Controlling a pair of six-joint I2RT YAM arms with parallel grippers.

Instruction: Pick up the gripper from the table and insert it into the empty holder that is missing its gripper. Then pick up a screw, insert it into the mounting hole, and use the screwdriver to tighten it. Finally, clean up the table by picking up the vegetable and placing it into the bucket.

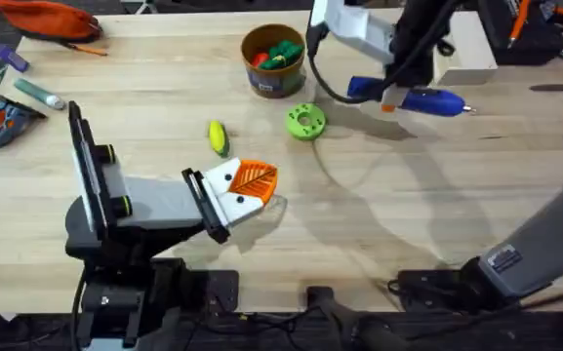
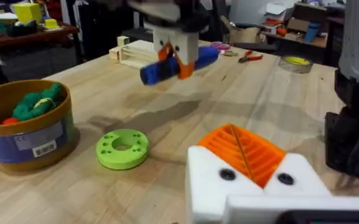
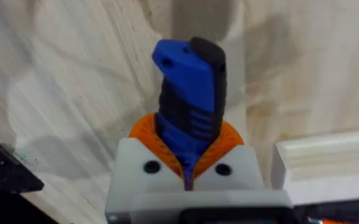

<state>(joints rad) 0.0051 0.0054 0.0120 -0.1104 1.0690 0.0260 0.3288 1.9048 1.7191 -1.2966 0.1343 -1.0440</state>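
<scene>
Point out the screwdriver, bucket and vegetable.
screwdriver (image 1: 427, 99): overhead view, blue body.
bucket (image 1: 273, 82): overhead view, front side wall.
vegetable (image 1: 218, 136): overhead view, yellow middle.

A flat green plastic ring-shaped disc (image 1: 305, 121) with small holes lies on the pale wooden table (image 1: 379, 214), between the two grippers, nearer the right one. A white wooden box (image 1: 464, 51) sits just beyond the right gripper. An orange fabric pouch (image 1: 49, 18) lies well away from the left gripper.

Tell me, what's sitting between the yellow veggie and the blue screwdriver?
The green ring-shaped disc lies between the vegetable and the screwdriver, as the overhead view shows.
</scene>
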